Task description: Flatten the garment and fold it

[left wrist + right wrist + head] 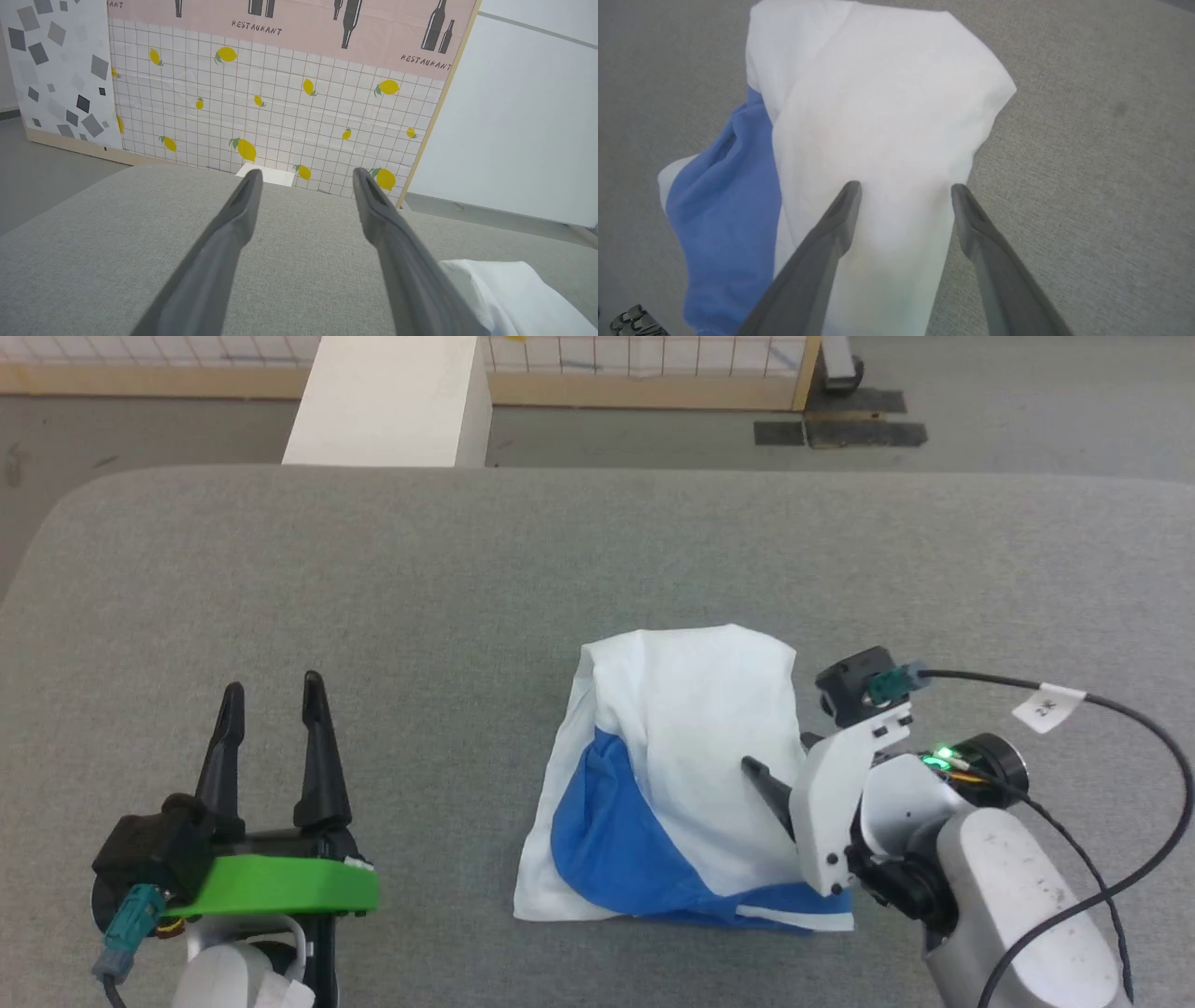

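- Fingers (pixel 831 233) of the right tool (pixel 906 186) stand spread and empty over the right side of the garment (pixel 691 728), a soft white T-shirt with blue sleeves.
- Left tool (pixel 273 686), likewise spread and empty, sits well apart to its left.
- Garment lies loosely folded on the grey fabric table (pixel 373 597), with its long axis running away from the robot and the right arm nearer.

Overhead and close right-wrist views share the garment (pixel 691 728).

Left gripper (pixel 273 683): long dark fingers (pixel 322 756), green bracket (pixel 280 887), teal connector (pixel 131 915). Right gripper (pixel 904 185): white housing (pixel 831 793), green light (pixel 943 753), black tagged cable (pixel 980 679).
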You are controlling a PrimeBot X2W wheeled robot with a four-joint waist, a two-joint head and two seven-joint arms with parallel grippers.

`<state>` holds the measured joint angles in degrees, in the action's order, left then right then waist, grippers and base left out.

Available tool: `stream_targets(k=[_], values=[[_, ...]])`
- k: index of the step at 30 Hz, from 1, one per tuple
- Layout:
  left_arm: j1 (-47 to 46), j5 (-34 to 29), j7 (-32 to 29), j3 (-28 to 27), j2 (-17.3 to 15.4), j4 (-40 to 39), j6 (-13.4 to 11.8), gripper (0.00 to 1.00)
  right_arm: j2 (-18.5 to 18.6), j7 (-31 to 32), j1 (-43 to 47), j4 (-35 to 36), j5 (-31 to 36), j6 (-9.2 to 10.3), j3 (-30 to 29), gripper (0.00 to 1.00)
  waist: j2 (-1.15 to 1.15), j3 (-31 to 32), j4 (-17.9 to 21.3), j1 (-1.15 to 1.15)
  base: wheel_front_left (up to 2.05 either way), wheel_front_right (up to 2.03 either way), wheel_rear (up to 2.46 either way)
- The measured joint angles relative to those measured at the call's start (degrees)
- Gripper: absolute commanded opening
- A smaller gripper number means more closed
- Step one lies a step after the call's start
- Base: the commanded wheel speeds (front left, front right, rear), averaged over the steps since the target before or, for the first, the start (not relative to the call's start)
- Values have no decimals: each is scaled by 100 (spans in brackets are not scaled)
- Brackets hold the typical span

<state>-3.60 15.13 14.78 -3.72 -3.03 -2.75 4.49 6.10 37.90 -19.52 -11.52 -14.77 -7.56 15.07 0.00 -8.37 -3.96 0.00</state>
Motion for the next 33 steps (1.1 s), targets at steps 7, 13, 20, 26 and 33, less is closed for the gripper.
stream_targets(k=[7,13,20,26,33], values=[[-21,52,0,104,0,-14,-9,100,-186,-1,33,-423,659,0,-291,100,0,-246,-152,0,0,0,0],[-90,58,0,170,0,-12,-52,100,-258,-9,-71,-789,904,-3,-569,100,0,-428,-301,0,0,0,0],[-134,92,0,231,0,34,-58,100,-236,30,-274,-1032,856,-4,-521,0,0,-461,-417,0,0,0,0],[-132,91,0,216,0,49,-57,100,390,-59,-289,-788,314,-4,200,0,0,-333,-346,0,0,0,0],[-116,22,1,127,2,-56,-51,100,1993,204,-317,-97,-539,-3,1291,0,0,-243,115,0,0,0,0]])
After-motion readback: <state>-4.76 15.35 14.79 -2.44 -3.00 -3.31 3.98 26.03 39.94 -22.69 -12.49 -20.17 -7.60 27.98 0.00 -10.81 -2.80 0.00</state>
